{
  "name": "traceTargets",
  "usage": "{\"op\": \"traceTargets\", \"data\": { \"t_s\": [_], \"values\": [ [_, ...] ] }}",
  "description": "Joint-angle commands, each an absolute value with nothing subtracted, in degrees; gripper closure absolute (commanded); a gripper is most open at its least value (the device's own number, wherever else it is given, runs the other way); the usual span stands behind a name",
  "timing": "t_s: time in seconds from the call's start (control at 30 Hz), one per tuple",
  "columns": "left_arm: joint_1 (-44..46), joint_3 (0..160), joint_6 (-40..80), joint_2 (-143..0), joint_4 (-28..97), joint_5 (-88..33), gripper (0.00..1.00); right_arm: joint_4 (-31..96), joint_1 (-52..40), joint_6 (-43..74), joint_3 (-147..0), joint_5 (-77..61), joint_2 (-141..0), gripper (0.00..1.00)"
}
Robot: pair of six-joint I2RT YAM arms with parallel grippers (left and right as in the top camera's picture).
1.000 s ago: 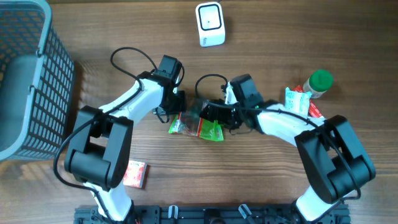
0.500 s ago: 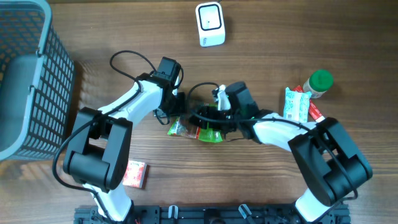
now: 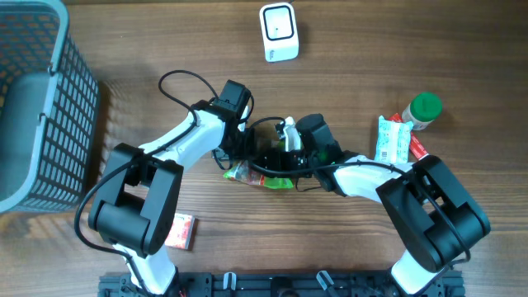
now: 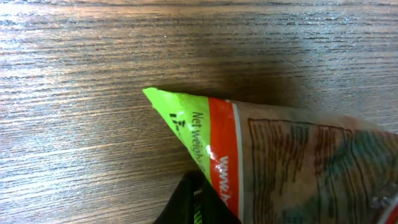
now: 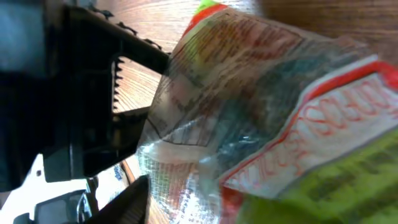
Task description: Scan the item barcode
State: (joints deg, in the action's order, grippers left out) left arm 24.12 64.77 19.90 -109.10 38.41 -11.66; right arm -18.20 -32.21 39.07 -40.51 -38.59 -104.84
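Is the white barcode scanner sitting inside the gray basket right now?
No, the white scanner stands on the wooden table near its far edge, well apart from the gray basket at the left.

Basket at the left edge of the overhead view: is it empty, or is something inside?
Empty as far as it shows: the floor of the basket is bare grey. Its left part is cut off by the frame.

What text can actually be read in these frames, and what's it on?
"Net wei" (rest cut off): green corner of the snack packet, left wrist view.
"www." (rest hidden): the packet's orange band, left wrist view.
Lettering on the packet's white band in the right wrist view: blurred, unreadable.
Print on the white carton and the red box, overhead: too small to read.
Scanner: no legible text.
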Motion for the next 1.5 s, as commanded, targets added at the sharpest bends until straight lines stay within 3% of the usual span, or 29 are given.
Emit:
{"op": "traceTargets", "data": {
  "t_s": [0.0,0.13,0.2,0.23,0.33,0.57,0.7,0.93,1.17,1.47],
  "values": [
    [27.27,61.04,20.43,-113.4,39.88,-16.43,0.96,-21.93,-32.93,37.01,-41.5,-43.44,-105.51,0.77],
    [27.27,60.97,20.45,-113.4,39.86,-16.43,0.96,-24.69,-32.93,37.04,-41.5,-43.38,-105.51,0.74],
    [27.27,60.97,20.56,-113.4,39.81,-15.79,0.96,-25.08,-32.93,37.1,-41.5,-43.38,-105.51,0.65],
    [27.27,60.97,20.99,-113.4,39.81,-15.35,0.96,-25.04,-32.93,37.1,-41.5,-43.38,-105.51,0.65],
    [27.27,60.97,21.93,-113.4,39.57,-14.48,0.96,-24.27,-32.93,37.19,-41.5,-43.42,-105.51,0.96],
    [25.45,62.76,22.04,-111.7,38.37,-12.84,0.96,-21.52,-30.35,34.04,-41.5,-48.8,-104.49,0.96],
    [21.96,64.2,23.27,-106.06,38.72,-8.78,0.96,-12.97,-29.21,24.45,-41.5,-50.76,-100.31,0.96],
    [12.82,64.2,23.66,-93.86,38.72,-4.43,0.96,-5.08,-23.22,9.04,-41.5,-70.3,-92.73,0.96],
    [5.3,64.2,23.62,-90.19,41.98,-4.43,0.96,-5.78,-13.06,7.29,-41.5,-92.92,-91.2,0.96],
    [-1.48,64.2,22.72,-90.21,41.78,-4.43,0.96,-5.96,-10.74,9.43,-41.5,-93.08,-84.86,0.96]
  ]
}}
